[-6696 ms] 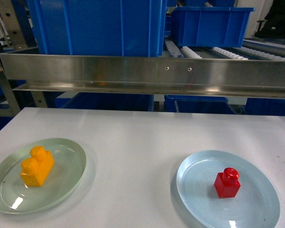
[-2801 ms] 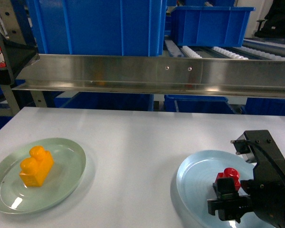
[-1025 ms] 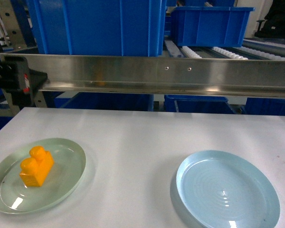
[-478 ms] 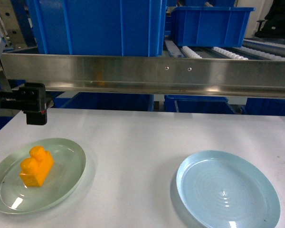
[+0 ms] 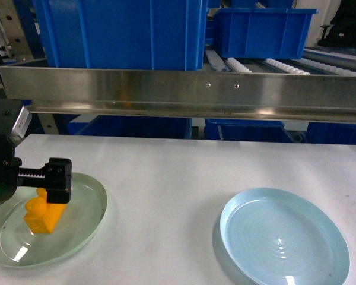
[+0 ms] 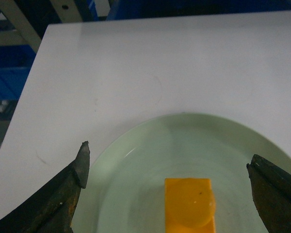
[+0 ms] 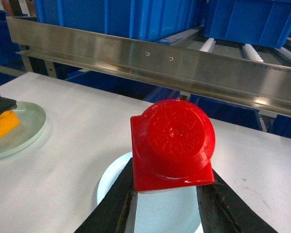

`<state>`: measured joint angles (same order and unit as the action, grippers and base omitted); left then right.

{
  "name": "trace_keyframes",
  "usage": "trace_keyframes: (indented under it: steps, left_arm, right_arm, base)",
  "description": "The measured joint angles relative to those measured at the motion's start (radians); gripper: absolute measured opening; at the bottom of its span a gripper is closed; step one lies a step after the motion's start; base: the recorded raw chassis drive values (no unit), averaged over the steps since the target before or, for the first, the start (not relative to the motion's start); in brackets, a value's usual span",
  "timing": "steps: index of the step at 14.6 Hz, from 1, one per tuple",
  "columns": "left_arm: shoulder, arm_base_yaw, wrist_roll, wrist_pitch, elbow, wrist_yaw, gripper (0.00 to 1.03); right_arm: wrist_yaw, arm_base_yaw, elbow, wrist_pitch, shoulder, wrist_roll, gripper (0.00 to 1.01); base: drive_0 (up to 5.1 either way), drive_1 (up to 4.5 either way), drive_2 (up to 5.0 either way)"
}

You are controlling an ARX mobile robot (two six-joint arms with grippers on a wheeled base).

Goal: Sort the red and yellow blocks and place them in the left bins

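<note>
The orange-yellow block [image 5: 43,215] lies on a pale green plate [image 5: 83,205] at the table's left. My left gripper [image 5: 47,189] hangs just above it, open. In the left wrist view the yellow block [image 6: 190,206] sits between the wide-apart fingers of the left gripper [image 6: 169,165], untouched. My right gripper [image 7: 166,191] is shut on the red block [image 7: 172,143], stud facing the camera, held up on the near side of the light blue plate [image 7: 111,177]. That gripper is outside the head view. A large deep blue bin [image 5: 118,32] stands on the shelf behind the table, to the left.
A steel rail [image 5: 184,89] runs across in front of the shelf, above the table's far edge. A smaller blue bin [image 5: 261,29] sits on rollers at the back right. The light blue plate [image 5: 285,240] at the front right holds nothing.
My left gripper came in from the far left and dropped down over the yellow block on the green plate. Earlier, the right gripper took the red block off the blue plate.
</note>
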<state>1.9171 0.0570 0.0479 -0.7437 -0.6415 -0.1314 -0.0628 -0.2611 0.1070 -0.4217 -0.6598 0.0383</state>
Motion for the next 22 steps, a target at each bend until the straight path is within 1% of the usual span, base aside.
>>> trace_keyframes:
  steps: [1, 2, 4, 6, 8, 9, 11, 14, 15, 17, 19, 21, 22]
  left_arm:
    - [0.025, -0.009, -0.016, 0.003, 0.000, 0.002, 0.98]
    - [0.050, -0.012, -0.031, -0.006, -0.001, 0.020, 0.98]
    - [0.090, -0.017, -0.069, -0.040, -0.002, 0.032, 0.98]
    - [0.120, -0.019, -0.095, -0.074, 0.002, 0.030, 0.98]
    - [0.150, -0.024, -0.121, -0.083, 0.016, 0.035, 0.98]
    - [0.160, -0.022, -0.128, -0.087, 0.022, 0.036, 0.98]
    - [0.165, -0.004, -0.130, -0.105, 0.023, 0.045, 0.75]
    - [0.169, 0.002, -0.114, -0.111, 0.022, 0.041, 0.39]
    - [0.169, 0.002, -0.108, -0.116, 0.022, 0.040, 0.30]
    - [0.165, 0.001, -0.100, -0.116, 0.026, 0.036, 0.28]
    - [0.089, -0.009, -0.094, -0.092, 0.056, 0.057, 0.27]
    - [-0.079, -0.039, -0.095, -0.026, 0.064, 0.124, 0.27]
    - [-0.180, -0.056, -0.095, 0.019, 0.064, 0.171, 0.27]
  right_arm:
    - [-0.006, 0.002, 0.000, -0.009, -0.016, 0.008, 0.28]
    - [-0.014, -0.001, 0.000, -0.024, -0.035, 0.013, 0.28]
    - [-0.023, -0.029, 0.000, -0.048, -0.073, 0.032, 0.28]
    - [-0.041, -0.056, 0.001, -0.063, -0.111, 0.056, 0.28]
    - [-0.050, -0.066, 0.006, -0.075, -0.130, 0.075, 0.28]
    - [-0.055, -0.066, 0.008, -0.077, -0.132, 0.081, 0.28]
    - [-0.062, -0.065, 0.008, -0.082, -0.133, 0.086, 0.28]
    - [-0.062, -0.066, 0.008, -0.093, -0.137, 0.086, 0.28]
    - [-0.063, -0.066, 0.008, -0.092, -0.137, 0.086, 0.28]
    - [-0.064, -0.065, 0.008, -0.094, -0.137, 0.086, 0.28]
    - [-0.069, -0.045, 0.006, -0.085, -0.122, 0.086, 0.28]
    - [-0.073, -0.010, -0.008, -0.068, -0.091, 0.082, 0.28]
    - [-0.073, 0.009, -0.018, -0.053, -0.071, 0.077, 0.28]
  base:
    - [0.0, 0.00, 0.0]
    - [0.0, 0.00, 0.0]
    - [0.0, 0.00, 0.0]
    - [0.0, 0.00, 0.0]
    - [0.0, 0.00, 0.0]
    - [0.0, 0.00, 0.0]
    - [0.0, 0.00, 0.0]
    - [0.0, 0.00, 0.0]
    - [0.0, 0.00, 0.0]
    - [0.0, 0.00, 0.0]
    - [0.0, 0.00, 0.0]
    - [0.0, 0.00, 0.0]
    - [0.0, 0.00, 0.0]
